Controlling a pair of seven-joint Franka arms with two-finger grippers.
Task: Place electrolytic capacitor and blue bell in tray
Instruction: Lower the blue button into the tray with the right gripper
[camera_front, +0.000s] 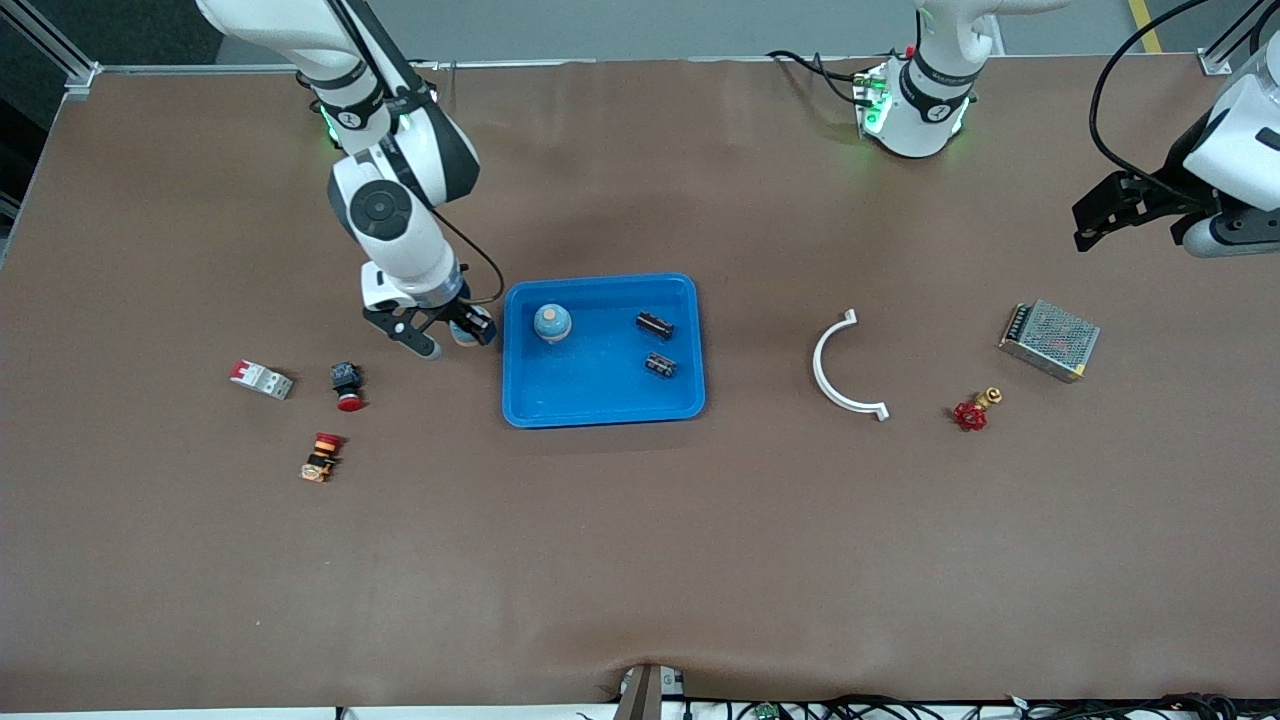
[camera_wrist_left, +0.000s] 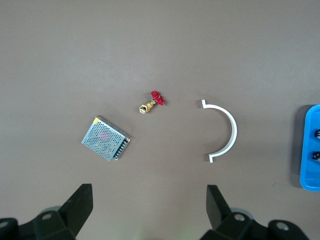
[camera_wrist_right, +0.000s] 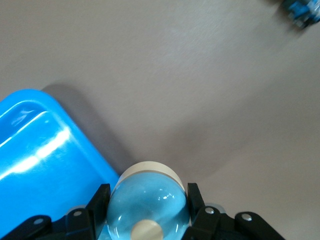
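Below me, the brown matte table (camera_front: 640, 560) is spreading wide, with a grey floor strip running along the edge where my bases stand. The shallow bright blue plastic tray (camera_front: 600, 405) is sitting mid-table, holding one blue dome bell with a pale top (camera_front: 552, 323) and two small black electrolytic capacitors (camera_front: 655, 324), one nearer the front camera than the other. My right gripper (camera_front: 455, 335) is hanging just beside the tray's rim at the right arm's end, its fingers clamping a second blue glassy bell with a cream base (camera_wrist_right: 148, 202); the gripper is hiding most of it in the front view. My left gripper (camera_wrist_left: 149, 212) is waiting with fingers spread wide, over bare table near a perforated metal power supply box (camera_wrist_left: 106, 138), a white plastic half-ring (camera_wrist_left: 223, 131) and a red-handled brass valve (camera_wrist_left: 152, 101).
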